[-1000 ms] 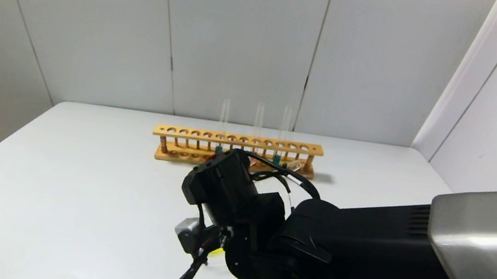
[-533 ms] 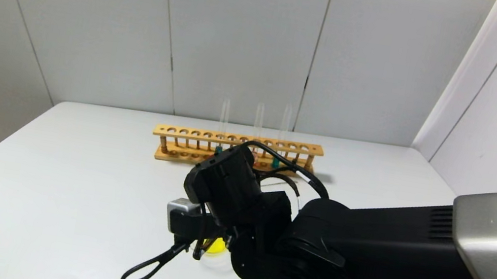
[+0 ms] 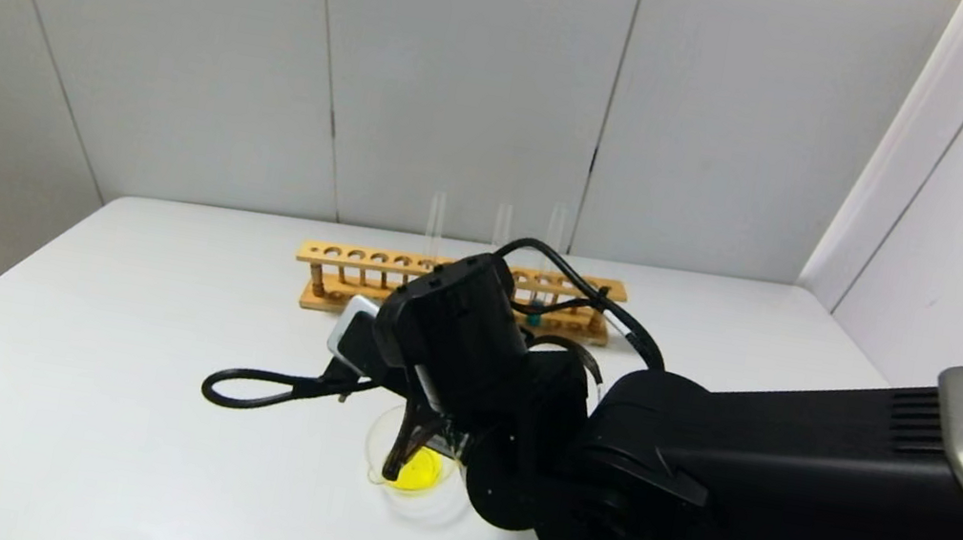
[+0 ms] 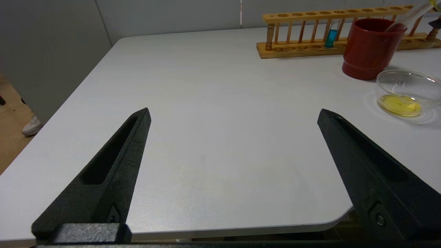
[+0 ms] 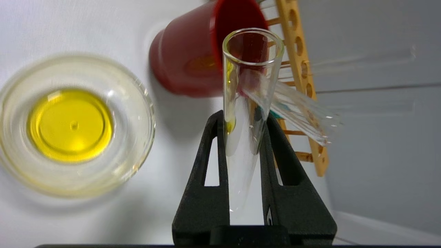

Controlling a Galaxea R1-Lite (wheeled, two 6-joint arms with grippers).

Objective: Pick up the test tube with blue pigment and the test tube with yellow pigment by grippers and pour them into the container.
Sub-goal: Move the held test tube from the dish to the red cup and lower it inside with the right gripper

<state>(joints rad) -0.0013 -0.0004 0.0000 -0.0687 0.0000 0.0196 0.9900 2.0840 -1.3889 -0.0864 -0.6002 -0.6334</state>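
Yellow tube [image 5: 246, 113], nearly drained, sits clamped between the right gripper [image 5: 246, 137] fingers just beside the glass dish [image 5: 137, 113], which holds a yellow pool. Blue tube [image 4: 331, 37] stands in the wooden rack [image 4: 293, 51] behind the dish; its pour remains. Left gripper [image 4: 234, 117] hangs spread and empty over the white table [image 4: 206, 86]; grey panel walls enclose it.

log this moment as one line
right pincer: shut on yellow tube, nearly empty | dish: holds yellow liquid | left pincer: open, idle | blue tube: in rack
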